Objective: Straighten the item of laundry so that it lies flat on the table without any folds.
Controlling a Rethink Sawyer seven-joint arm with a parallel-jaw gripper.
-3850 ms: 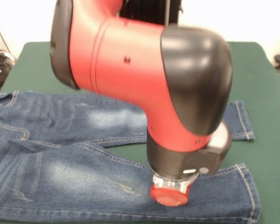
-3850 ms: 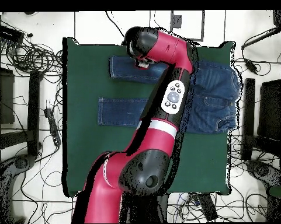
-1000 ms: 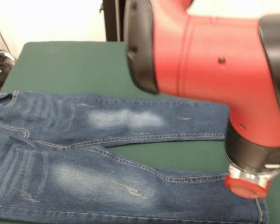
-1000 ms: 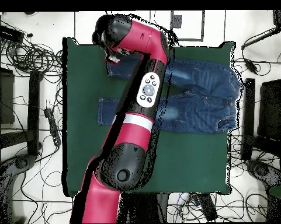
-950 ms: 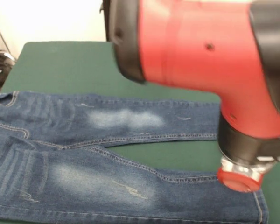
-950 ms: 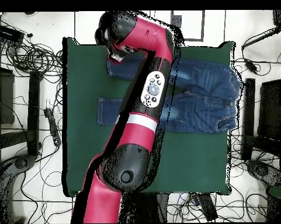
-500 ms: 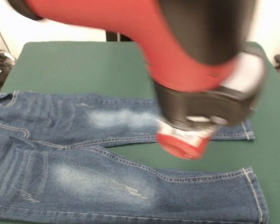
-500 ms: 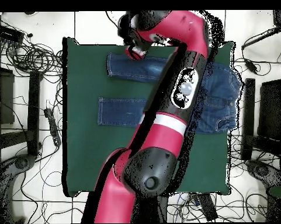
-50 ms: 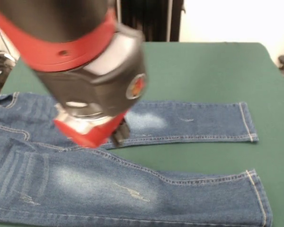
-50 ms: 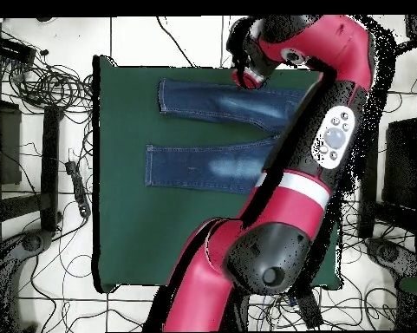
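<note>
Nearest the front camera lies one leg of the jeans, flat on the green counter, its hemmed cuff at the picture's right and the hip end running off the left edge. Beyond a narrow wedge of bare cloth lies the second leg, also smooth, cuff to the right. The long axis of the garment runs side to side across the counter; in the overhead view the cuffs point to the left and the waist sits hidden under the arm at the right. The two legs splay slightly apart from the crotch. Above the far leg hangs the pincer, blurred; whether it is released or clenched I cannot tell. The laundry looks close to flat, so the main risk from here is the arm itself: if it drops or sweeps low across the thigh, the tip could drag the denim and raise a fresh fold. The waist is partly out of sight, so creases there cannot be ruled out.
</note>
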